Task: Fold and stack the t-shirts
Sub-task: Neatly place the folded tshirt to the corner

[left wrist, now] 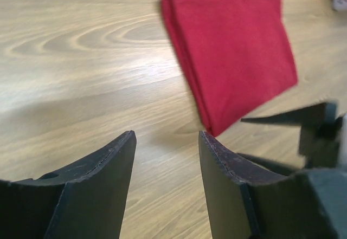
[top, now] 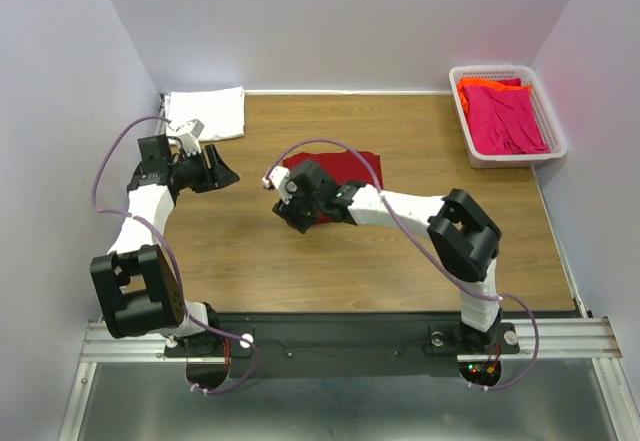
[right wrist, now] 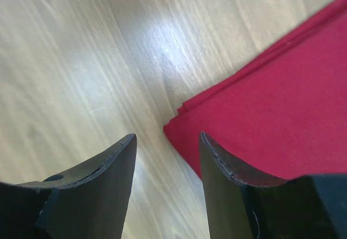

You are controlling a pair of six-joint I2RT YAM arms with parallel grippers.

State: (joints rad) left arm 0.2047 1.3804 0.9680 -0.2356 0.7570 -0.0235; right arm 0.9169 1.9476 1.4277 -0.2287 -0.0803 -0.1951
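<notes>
**Foreground.** An aluminium rail (top: pixel 560 339) and a black base plate (top: pixel 340 333) carry both arm bases at the near edge; a grey metal sheet (top: pixel 330 406) lies in front of them.

**Surface.** The table (top: pixel 400 261) is light wood-grain laminate with a soft glare patch in both wrist views.

**Room.** Plain pale walls (top: pixel 350 21) close it in on the left, the far side and the right. A purple cable (top: pixel 105 176) loops beside each arm.

**Task items.**
- The dark red t-shirt (top: pixel 350 166) lies folded into a flat rectangle at mid-table, partly covered by the right arm in the top view.
- The white t-shirt (top: pixel 215 111) lies folded flat in the far left corner.
- The white lattice basket (top: pixel 555 146) stands in the far right corner and holds the crumpled pink t-shirt (top: pixel 505 116), with the orange t-shirt (top: pixel 470 89) showing at its far end.

**Claws.**
- The left gripper (left wrist: pixel 165 136) hangs above bare wood to the left of the red shirt, fingers apart and nothing between them.
- The right gripper (right wrist: pixel 165 137) hangs over the red shirt's near left corner, fingers likewise apart and holding nothing. Bare wood shows in the gap, and one finger overlaps the cloth's lower edge in the wrist view.

**Writing.** No lettering in any view is large enough to read.
</notes>
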